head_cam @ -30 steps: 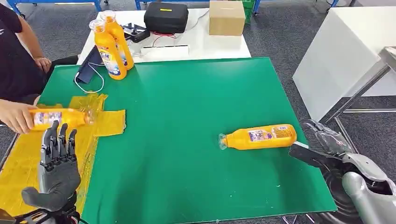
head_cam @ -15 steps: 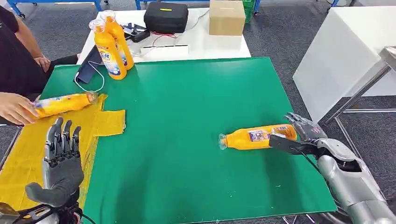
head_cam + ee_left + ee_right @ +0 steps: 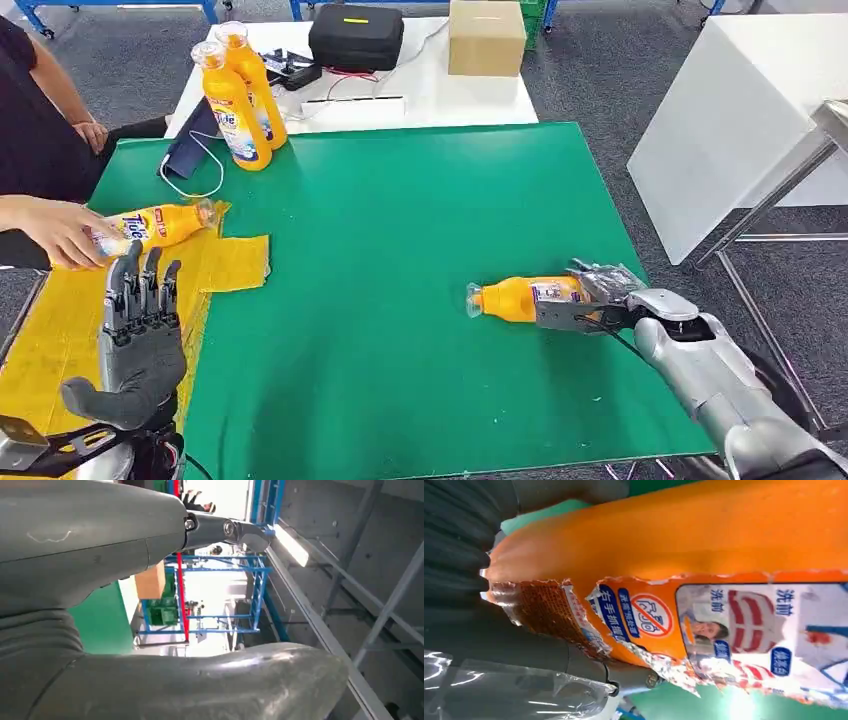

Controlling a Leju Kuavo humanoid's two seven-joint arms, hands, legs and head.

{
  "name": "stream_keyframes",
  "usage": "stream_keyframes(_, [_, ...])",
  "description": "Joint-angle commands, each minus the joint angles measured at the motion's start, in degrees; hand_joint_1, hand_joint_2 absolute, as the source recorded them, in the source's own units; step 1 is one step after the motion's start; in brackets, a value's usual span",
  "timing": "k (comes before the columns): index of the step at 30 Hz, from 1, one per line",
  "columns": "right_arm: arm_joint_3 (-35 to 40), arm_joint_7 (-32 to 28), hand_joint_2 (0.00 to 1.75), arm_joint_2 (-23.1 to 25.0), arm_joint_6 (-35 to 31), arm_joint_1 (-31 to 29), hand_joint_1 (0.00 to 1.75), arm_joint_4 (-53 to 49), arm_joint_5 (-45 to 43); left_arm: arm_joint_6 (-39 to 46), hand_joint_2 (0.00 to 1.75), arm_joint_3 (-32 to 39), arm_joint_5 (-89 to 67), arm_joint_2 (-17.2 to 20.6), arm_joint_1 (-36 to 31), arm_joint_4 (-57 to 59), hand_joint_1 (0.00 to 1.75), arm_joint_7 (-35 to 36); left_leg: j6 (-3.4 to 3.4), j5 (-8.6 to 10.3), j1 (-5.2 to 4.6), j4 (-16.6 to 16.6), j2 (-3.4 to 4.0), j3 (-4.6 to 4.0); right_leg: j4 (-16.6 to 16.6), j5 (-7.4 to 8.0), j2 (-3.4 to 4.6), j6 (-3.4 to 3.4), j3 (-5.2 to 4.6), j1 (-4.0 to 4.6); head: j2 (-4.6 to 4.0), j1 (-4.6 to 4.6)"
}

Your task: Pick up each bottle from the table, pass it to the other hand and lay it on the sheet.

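From the head view, the right hand reaches in from the lower right and lies over the base end of an orange bottle that rests on its side on the green table, cap pointing toward the robot's left. The thumb runs along the near side of the bottle and the darker fingers lie along its far side, so the hand is wrapped around it; whether the bottle has left the table surface is hard to judge here. The left hand stands upright at the lower left, palm facing the camera, fingers straight and slightly apart, thumb out to the side, holding nothing. It hovers over the yellow sheet. At the far edge of that sheet a person's hand grips a second orange bottle lying on its side. Two more orange bottles stand upright together at the table's far left corner, beside a blue cloth with a white cord. Behind the table a white bench carries a black case and a cardboard box.

In the left wrist view, grey parts of the left hand cross the picture with nothing between them.

In the right wrist view, the bottle's orange body and torn label lie pressed against the right hand's grey cover.
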Motion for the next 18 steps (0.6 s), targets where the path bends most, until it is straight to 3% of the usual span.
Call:
stream_keyframes(1, [8.1, 0.1, 1.75, -1.6, 1.9, 0.6, 1.75, 6.3, -1.1, 0.0, 0.0, -1.7, 0.3, 0.9, -2.8, 5.3, 0.0, 0.4, -0.07, 0.01, 0.08, -0.1, -0.18, 0.26, -0.2, -0.01, -0.14, -0.03, 0.36, 0.07, -0.02, 0.0])
stream_keyframes(14, [8.0, 2.8, 1.75, -2.5, 0.2, 0.3, 1.75, 3.6, -5.0, 0.4, 0.0, -1.6, 0.8, 1.0, -2.1, 5.0, 0.0, 0.6, -0.1, -0.01, 0.1, 0.0, -0.09, 0.49, -0.2, 0.02, -0.02, -0.05, 0.59, 0.09, -0.02, 0.02])
stream_keyframes(16, [4.6, 3.5, 1.75, 0.2, -5.3, 0.9, 1.75, 3.7, -6.3, 0.4, 0.0, -1.2, 0.9, 0.9, -1.2, 4.5, 0.0, 0.9, -0.08, -0.01, 0.09, 0.0, -0.08, 0.52, -0.1, 0.02, -0.02, -0.05, 0.61, 0.07, -0.02, 0.02])
stream_keyframes(18, [-3.9, 2.4, 1.75, 5.6, -16.7, 3.7, 1.75, -0.5, -9.2, 0.8, 0.0, -0.2, 1.3, 0.4, 1.0, 3.2, 0.0, 1.7, -0.08, -0.01, 0.08, -0.1, 0.01, 0.56, -0.2, 0.04, 0.06, -0.05, 0.63, 0.07, -0.02, 0.02])
